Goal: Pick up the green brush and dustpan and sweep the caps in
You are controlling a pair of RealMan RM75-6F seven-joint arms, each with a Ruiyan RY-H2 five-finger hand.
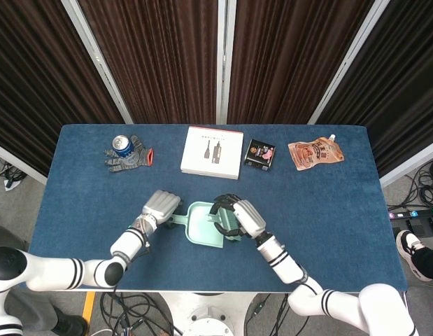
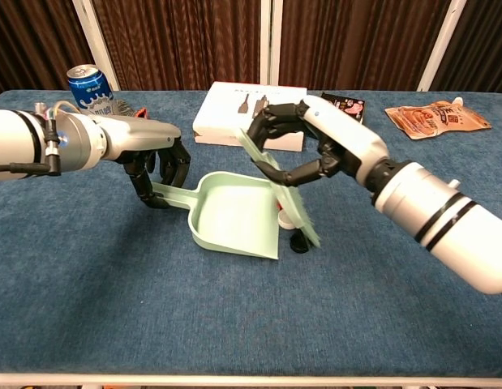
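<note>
L hand (image 2: 157,170) gripped pale green plastic dustpan (image 2: 234,215) by handle; R hand (image 2: 303,150) held green flat brush (image 2: 279,190), fingers closed. Caps (image 2: 293,231) at pan's 3 o'clock lip, sweep unfinished.

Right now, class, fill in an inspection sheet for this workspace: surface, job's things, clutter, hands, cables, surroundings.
Surface: blue cloth table.
Job's things: green dustpan flat on the table; green brush tilted at its mouth; black cap and white cap beside the brush, partly hidden.
Clutter: soda can, glove, white box, black packet, orange pouch along the far edge.
Hands: left hand grips the dustpan handle; right hand holds the brush.
Cables: floor cables under the near edge.
Surroundings: dark curtains.
</note>
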